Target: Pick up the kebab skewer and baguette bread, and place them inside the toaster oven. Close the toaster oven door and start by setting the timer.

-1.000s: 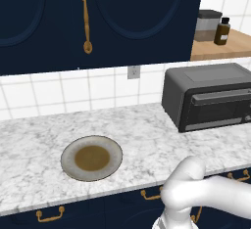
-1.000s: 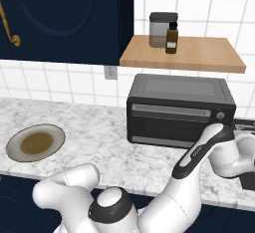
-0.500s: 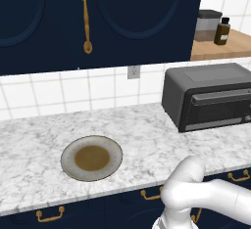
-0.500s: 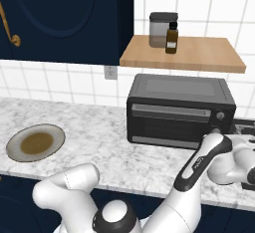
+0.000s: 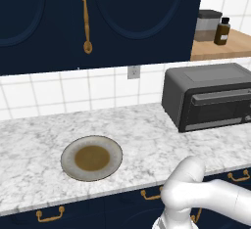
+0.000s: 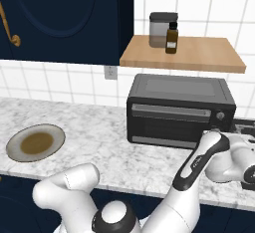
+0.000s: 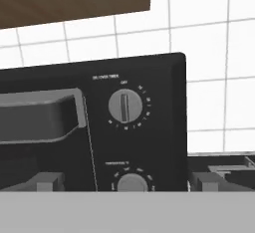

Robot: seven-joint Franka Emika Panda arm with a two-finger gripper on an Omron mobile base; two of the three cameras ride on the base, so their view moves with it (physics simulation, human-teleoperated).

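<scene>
Two knobs (image 7: 125, 105) sit to the right of the toaster oven door (image 7: 40, 115).

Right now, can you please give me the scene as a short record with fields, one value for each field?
toaster oven door: closed, handle bar along its top
toaster oven: on the marble counter, against the tiled wall
upper knob: in the hand view, pointer upright
lower knob: partly cut off at the bottom of the hand view
plate: on the counter, left of the oven, nothing on it
wooden shelf: above the oven, holds a grey canister and a dark bottle
</scene>
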